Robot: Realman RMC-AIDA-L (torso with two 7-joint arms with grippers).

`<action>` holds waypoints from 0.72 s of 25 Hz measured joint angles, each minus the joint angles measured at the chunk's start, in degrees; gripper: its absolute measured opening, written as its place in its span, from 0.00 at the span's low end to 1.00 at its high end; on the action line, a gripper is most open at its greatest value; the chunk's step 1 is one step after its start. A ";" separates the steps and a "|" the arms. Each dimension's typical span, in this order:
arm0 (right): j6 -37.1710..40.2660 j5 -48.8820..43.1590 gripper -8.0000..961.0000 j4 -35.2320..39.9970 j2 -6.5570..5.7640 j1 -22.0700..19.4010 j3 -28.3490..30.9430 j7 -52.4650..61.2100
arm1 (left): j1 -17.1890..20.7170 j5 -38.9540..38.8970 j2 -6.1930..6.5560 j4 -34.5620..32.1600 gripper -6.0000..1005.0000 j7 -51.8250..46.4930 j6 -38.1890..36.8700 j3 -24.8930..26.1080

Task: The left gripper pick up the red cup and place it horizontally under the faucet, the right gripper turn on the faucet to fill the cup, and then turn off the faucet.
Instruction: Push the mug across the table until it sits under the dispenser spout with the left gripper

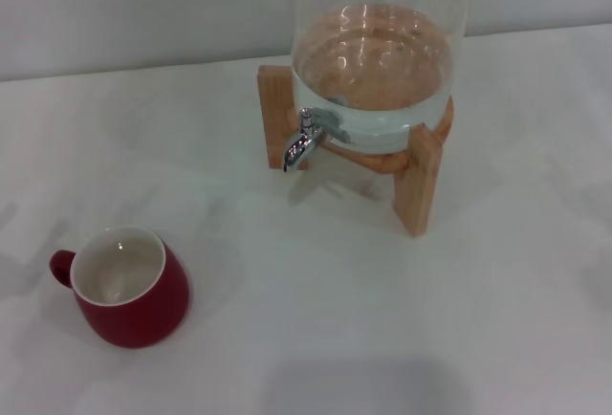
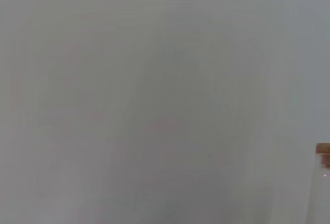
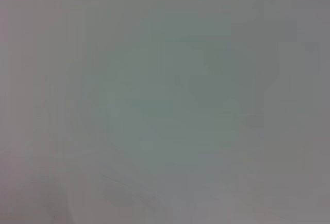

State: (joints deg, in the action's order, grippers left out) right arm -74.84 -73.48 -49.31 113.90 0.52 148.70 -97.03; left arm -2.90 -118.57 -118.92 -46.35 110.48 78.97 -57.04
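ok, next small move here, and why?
Probably bring the left end effector down toward the red cup: it stands upright on the table, well clear of the faucet, and neither end effector is in view.

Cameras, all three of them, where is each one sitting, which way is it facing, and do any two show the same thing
Head view: on the robot's head, facing forward and down at the red cup, faucet and glass jar on its wooden stand; no arm shows.
Left wrist view: on the left wrist, facing blank grey; no fingers show.
Right wrist view: on the right wrist, blank grey only.
Shared: the jar, at the left wrist view's edge.
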 joint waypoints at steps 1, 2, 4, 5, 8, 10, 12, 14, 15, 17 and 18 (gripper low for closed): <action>0.00 0.00 0.75 0.00 0.00 0.02 0.00 0.00 | 0.00 0.00 0.00 0.02 0.83 0.00 -0.02 0.00; 0.00 0.00 0.75 0.00 0.00 0.04 0.00 0.00 | 0.00 -0.01 0.00 0.05 0.83 0.00 -0.03 0.00; -0.02 0.00 0.75 0.00 0.00 0.07 0.00 0.00 | 0.00 -0.01 0.00 0.09 0.83 0.00 -0.04 0.00; -0.03 0.00 0.75 0.00 0.00 0.08 0.00 0.00 | 0.00 -0.01 0.00 0.10 0.83 -0.02 -0.05 0.02; -0.17 0.00 0.75 0.00 0.00 0.09 0.00 -0.04 | -0.01 -0.01 -0.05 0.14 0.83 -0.26 -0.05 0.63; -0.48 0.02 0.75 0.00 0.00 0.07 0.00 -0.06 | -0.01 0.05 -0.09 0.23 0.83 -0.35 -0.02 1.02; -0.77 0.06 0.75 0.00 0.01 0.01 0.00 -0.06 | -0.01 0.07 -0.09 0.31 0.83 -0.35 0.06 1.13; -1.00 0.08 0.75 0.00 0.03 -0.02 0.00 -0.07 | 0.00 0.09 -0.13 0.32 0.83 -0.36 0.17 1.14; -1.07 0.09 0.75 0.00 0.04 -0.02 0.00 -0.07 | 0.00 0.10 -0.15 0.34 0.83 -0.36 0.21 1.15; -1.10 0.10 0.75 0.00 0.05 0.02 0.00 -0.07 | 0.00 0.16 -0.17 0.39 0.83 -0.36 0.23 1.16; -1.10 0.10 0.75 0.00 0.05 0.06 0.00 -0.07 | 0.00 0.18 -0.17 0.44 0.83 -0.36 0.24 1.17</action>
State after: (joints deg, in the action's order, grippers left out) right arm -75.95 -73.38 -49.31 113.95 0.58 148.70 -97.10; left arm -2.90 -118.38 -119.09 -45.91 110.12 79.21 -55.87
